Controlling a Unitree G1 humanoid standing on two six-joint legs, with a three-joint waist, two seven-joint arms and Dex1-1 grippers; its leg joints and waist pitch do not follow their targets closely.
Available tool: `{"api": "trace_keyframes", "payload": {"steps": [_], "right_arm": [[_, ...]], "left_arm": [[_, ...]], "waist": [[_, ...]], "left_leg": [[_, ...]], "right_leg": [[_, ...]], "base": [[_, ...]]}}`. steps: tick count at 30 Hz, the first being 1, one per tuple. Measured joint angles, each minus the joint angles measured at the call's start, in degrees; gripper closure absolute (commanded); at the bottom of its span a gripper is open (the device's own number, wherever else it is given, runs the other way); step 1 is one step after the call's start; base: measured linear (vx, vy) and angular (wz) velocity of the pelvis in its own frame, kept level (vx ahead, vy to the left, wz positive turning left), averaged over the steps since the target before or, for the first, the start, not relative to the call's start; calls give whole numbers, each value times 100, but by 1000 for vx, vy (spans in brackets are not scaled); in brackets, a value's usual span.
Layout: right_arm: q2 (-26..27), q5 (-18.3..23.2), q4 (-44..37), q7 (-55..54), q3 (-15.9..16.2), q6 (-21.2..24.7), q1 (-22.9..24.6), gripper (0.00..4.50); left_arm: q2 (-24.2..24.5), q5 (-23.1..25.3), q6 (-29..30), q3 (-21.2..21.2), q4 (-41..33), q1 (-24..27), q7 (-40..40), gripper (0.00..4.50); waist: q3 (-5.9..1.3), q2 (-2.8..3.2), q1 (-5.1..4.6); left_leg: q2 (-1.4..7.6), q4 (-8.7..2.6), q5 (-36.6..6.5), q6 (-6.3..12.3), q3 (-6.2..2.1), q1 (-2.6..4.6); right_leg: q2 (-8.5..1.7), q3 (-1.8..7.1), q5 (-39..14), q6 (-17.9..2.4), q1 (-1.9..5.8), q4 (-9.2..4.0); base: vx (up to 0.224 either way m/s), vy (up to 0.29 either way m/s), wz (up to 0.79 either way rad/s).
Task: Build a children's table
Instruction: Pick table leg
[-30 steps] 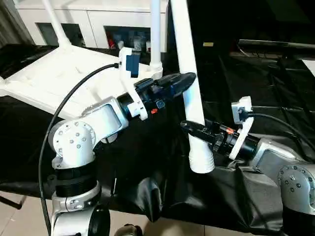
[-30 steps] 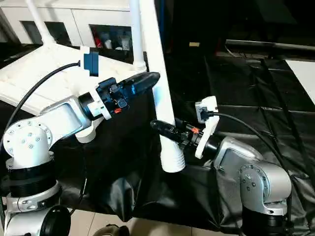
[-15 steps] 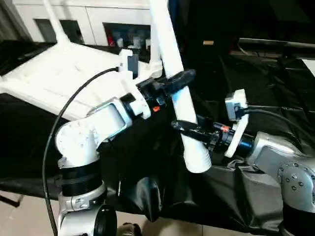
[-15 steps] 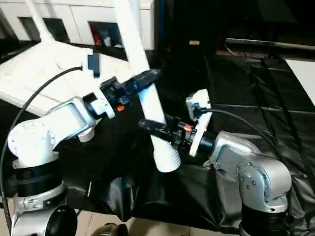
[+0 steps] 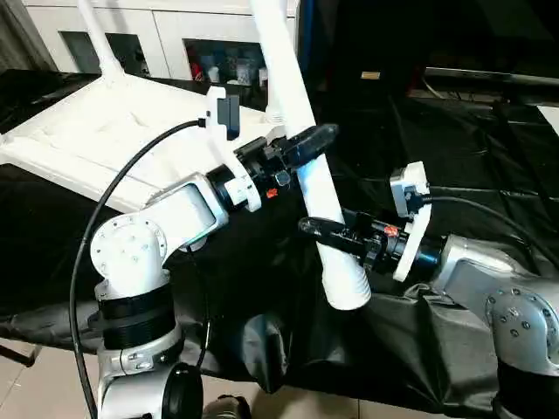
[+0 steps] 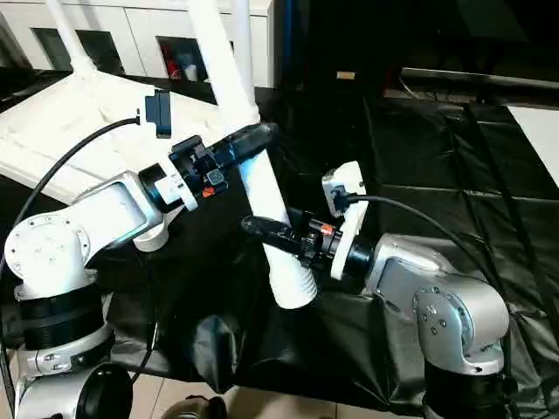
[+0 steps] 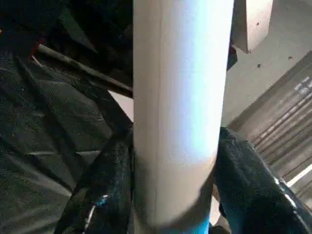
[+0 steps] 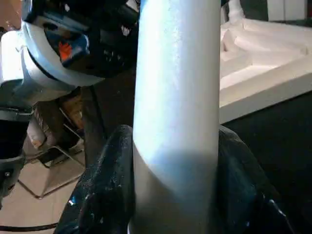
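The children's table top [image 5: 96, 131] lies upside down at the back left, ribbed side up. Two white legs [image 6: 65, 35] [image 6: 240, 35] stand upright in its sockets. A third leg [image 5: 301, 140] hangs loose and tilted over the black cloth, its top leaning left and its ribbed end [image 5: 347, 290] lowest. My left gripper [image 5: 313, 140] is shut on this leg's middle, a finger [image 7: 109, 175] pressed to each side. My right gripper [image 5: 320, 229] is shut on it lower down, its fingers [image 8: 112, 175] hugging the shaft.
A black cloth [image 5: 454, 157] covers the work table, whose front edge runs along the bottom with floor below. A white glass-door cabinet [image 5: 175, 35] stands behind. A dark frame [image 5: 489, 78] sits at the back right.
The loose leg has tipped from nearly upright to leaning with its top to the left, and its lower end has shifted a little left. My left gripper has closed in on it.
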Motion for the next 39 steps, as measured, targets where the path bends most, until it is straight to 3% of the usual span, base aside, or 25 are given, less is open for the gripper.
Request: {"api": "trace_keyframes", "payload": {"steps": [10,13,20,27,39], "right_arm": [[-52,-4,58,9,132,-135,-58,269],[-72,-23,110,1,217,-214,-94,199],[-271,3,330,75,412,-53,-378,150],[-983,216,414,773,639,144,-642,150],[-1367,230,665,1358,1175,129,-840,150]], "left_arm": [[248,3,-105,-173,-31,32,-187,269],[413,40,-173,-235,-31,32,-371,272],[1121,167,-343,-681,-34,-68,-1204,272],[1586,185,-336,-989,0,-306,-2082,272],[1928,219,-469,-1353,160,-421,-2876,272]], "waist": [[-2,-4,10],[-3,-4,11],[-5,-3,32],[-8,-7,130],[-13,-18,132]], "left_leg": [[0,11,4,7,0,0],[1,13,10,10,0,4],[1,13,40,15,0,5],[1,20,61,22,0,9],[4,60,76,13,-1,18]], "right_leg": [[0,0,1,0,1,11],[0,1,2,0,1,23],[0,0,21,8,1,31],[-1,0,40,7,5,44],[-8,0,58,-7,-2,112]], "base": [[0,0,0],[0,0,0],[0,0,0],[0,0,0],[0,0,0]]}}
